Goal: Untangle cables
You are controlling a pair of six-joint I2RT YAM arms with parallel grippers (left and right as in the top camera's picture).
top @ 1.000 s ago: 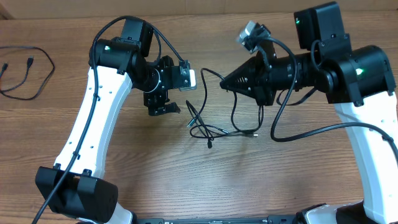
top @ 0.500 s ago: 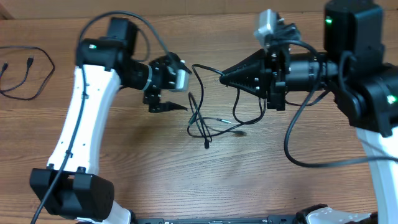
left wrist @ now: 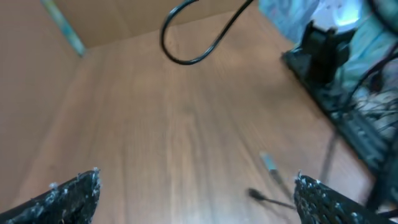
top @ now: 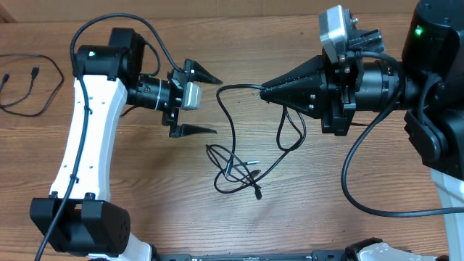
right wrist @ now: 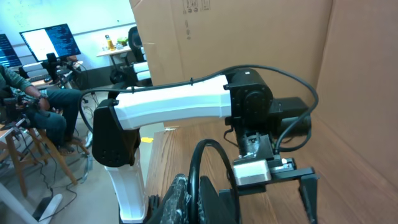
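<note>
At the tip of the right gripper, two pointy black fingers are pressed together on one thin black strand of the cables. That strand sticks out sideways toward the left gripper, bends, and drops down to a loopy knot hanging above the table, between both grippers. The cords are skinny, smooth and bendy, with small plug ends; one black plug points at the near edge. The left gripper is spread wide and holds nothing; its fingers have bumpy faces. Far left lies a lone cable, curled. The table is brown wood. A cardboard box has print too small to read.
</note>
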